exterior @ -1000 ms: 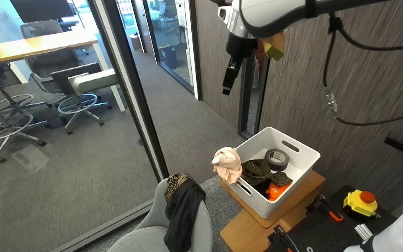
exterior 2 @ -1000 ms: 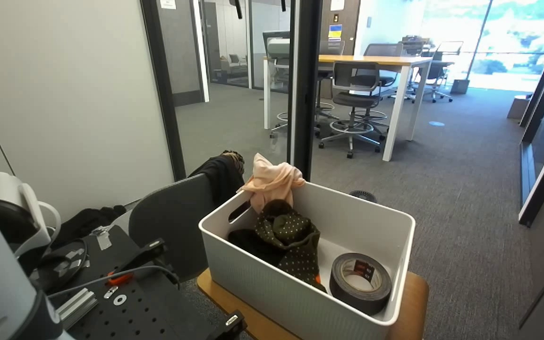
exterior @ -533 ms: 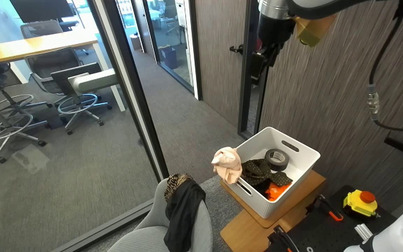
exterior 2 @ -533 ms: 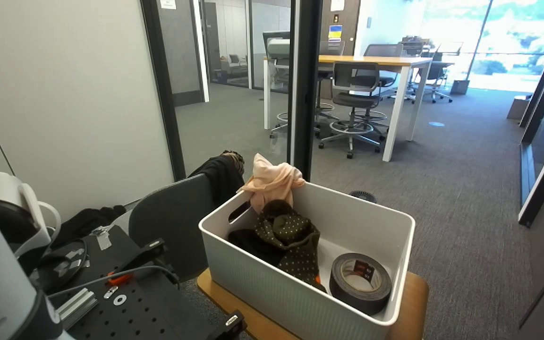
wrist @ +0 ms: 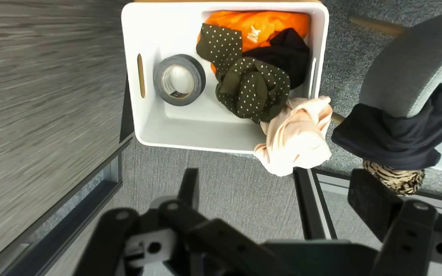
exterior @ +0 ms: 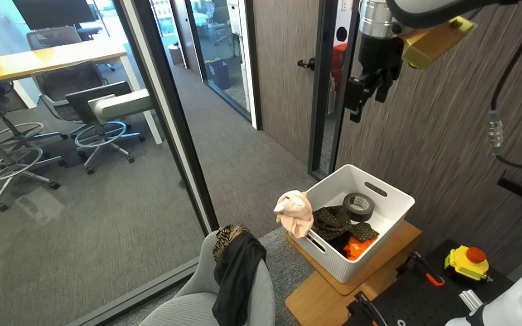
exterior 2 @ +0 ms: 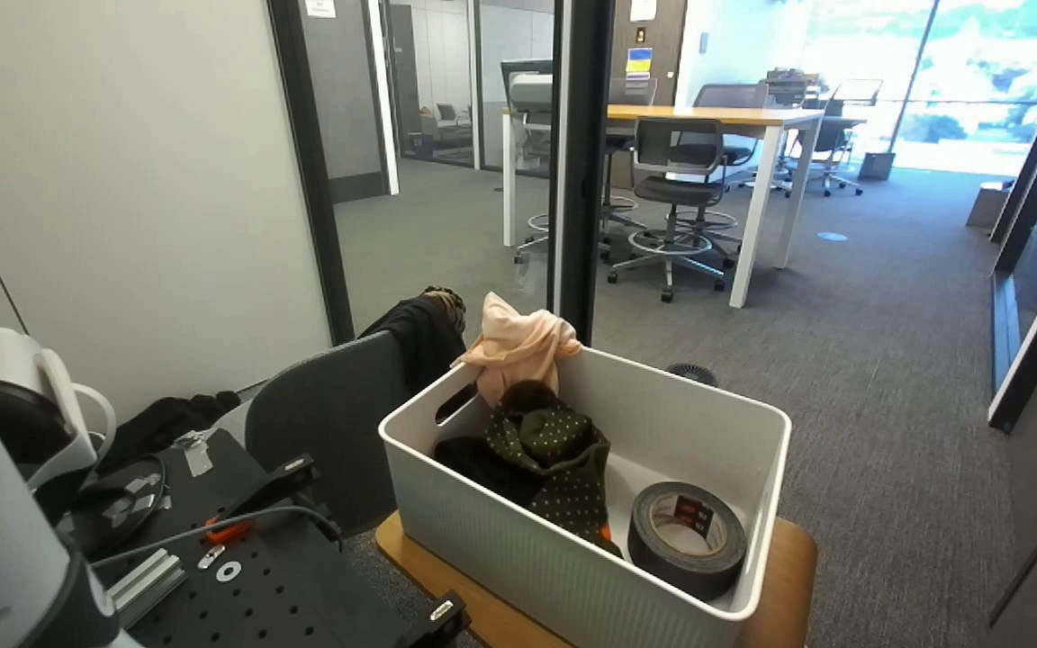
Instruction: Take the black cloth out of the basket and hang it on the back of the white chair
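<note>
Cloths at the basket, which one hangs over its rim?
The pink cloth, draped over a corner of the basket and partly outside it. The green cloth, the black cloth and the orange item lie inside.

No text can be read for certain. The white lettering (wrist: 253, 34) on the orange fabric (wrist: 271, 23) is too blurred, as is the print on the dark label (exterior 2: 693, 516) inside the tape roll (exterior 2: 686, 574). The white mark (exterior 2: 441, 611) on a black clamp (exterior 2: 428, 625) and the blue-and-yellow sheet (exterior 2: 638, 60) on the brown wall (exterior 2: 671, 22) are too small.
</note>
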Tool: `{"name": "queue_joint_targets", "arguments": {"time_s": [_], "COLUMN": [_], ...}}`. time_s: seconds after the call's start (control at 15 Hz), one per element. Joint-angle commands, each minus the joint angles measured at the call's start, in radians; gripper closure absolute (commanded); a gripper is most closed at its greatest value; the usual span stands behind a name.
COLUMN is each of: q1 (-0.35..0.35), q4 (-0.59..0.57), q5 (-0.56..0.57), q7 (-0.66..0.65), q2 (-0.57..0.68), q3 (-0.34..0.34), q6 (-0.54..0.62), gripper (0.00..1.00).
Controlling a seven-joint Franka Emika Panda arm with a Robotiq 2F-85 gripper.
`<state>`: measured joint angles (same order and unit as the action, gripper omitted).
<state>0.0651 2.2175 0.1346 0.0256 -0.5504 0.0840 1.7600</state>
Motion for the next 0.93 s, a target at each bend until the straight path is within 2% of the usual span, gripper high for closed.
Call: {"name": "queue_joint_targets", "arguments": {"time_s": [0.0, 0.2, 0.4, 0.73, 0.87], "q1": [0.014, 0.021, 0.020, 0.015, 0.009], "q4": [0.138, 0.244, 0.299, 0.342, 0.322], "q5": [-0.020, -0.041, -0.052, -0.069, -0.049], "q7": [-0.052, -0.070, -0.081, -0.080, -0.066], "q2": [-0.118, -0.213, -0.263, -0.315, -0.282], "q3": [0.008, 0.003, 0.008, 0.001, 0.007], "q6": [0.062, 0.120, 0.150, 0.154, 0.128], "gripper": [0.00, 0.00, 0.00, 0.00, 0.00]}}
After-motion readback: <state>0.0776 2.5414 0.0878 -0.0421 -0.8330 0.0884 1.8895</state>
